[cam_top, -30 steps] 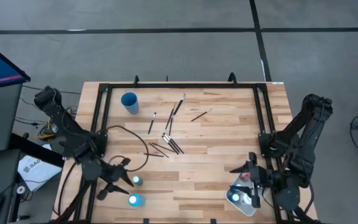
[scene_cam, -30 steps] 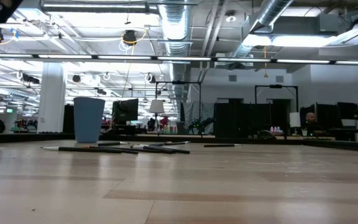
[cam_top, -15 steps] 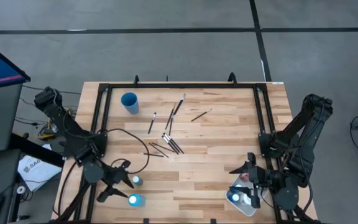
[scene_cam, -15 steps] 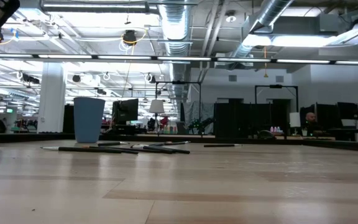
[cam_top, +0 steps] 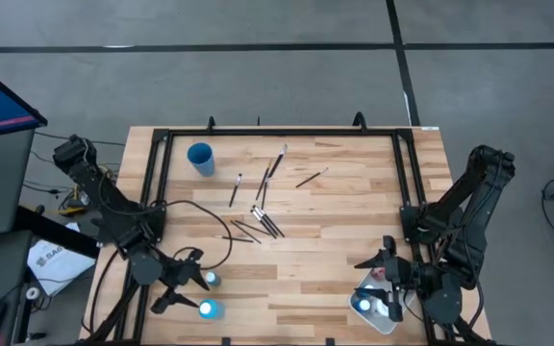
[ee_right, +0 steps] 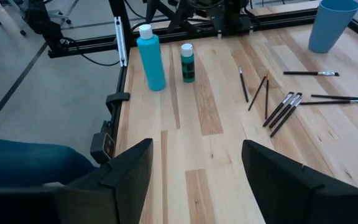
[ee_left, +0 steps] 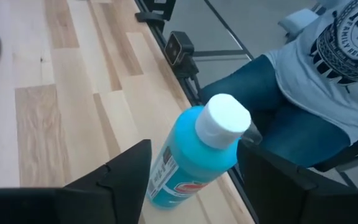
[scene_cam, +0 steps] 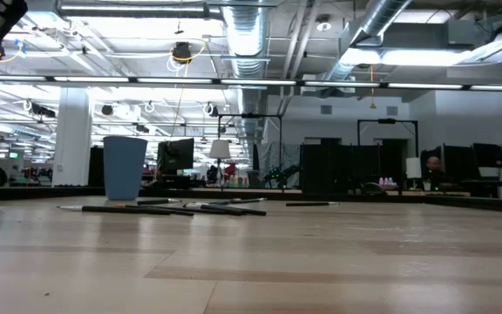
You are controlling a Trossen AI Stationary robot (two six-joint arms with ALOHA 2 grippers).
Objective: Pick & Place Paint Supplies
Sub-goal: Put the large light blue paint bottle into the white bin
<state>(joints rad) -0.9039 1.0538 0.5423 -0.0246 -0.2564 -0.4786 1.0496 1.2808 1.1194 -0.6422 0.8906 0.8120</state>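
A blue paint bottle [ee_left: 194,165] with a white cap stands on the table near its near left corner, just ahead of the spread fingers of my open left gripper [ee_left: 194,144]. I see no touch. A small teal bottle [cam_top: 213,279] stands just beyond it; both show upright in the right wrist view, blue bottle [ee_right: 151,56] and teal bottle [ee_right: 187,62]. Several dark-handled paintbrushes [cam_top: 258,216] lie scattered on the middle of the table. My right gripper [ee_right: 196,143] hangs open and empty over the white tray [cam_top: 358,296] at the near right, which holds a few bottles.
A blue cup [cam_top: 200,157] stands at the far left, cup [scene_cam: 125,167] in the low view. A black cable [cam_top: 205,216] loops over the table's left part. A black frame rail [cam_top: 277,132] borders the table. A seated person's legs [ee_left: 291,124] are just past the near edge.
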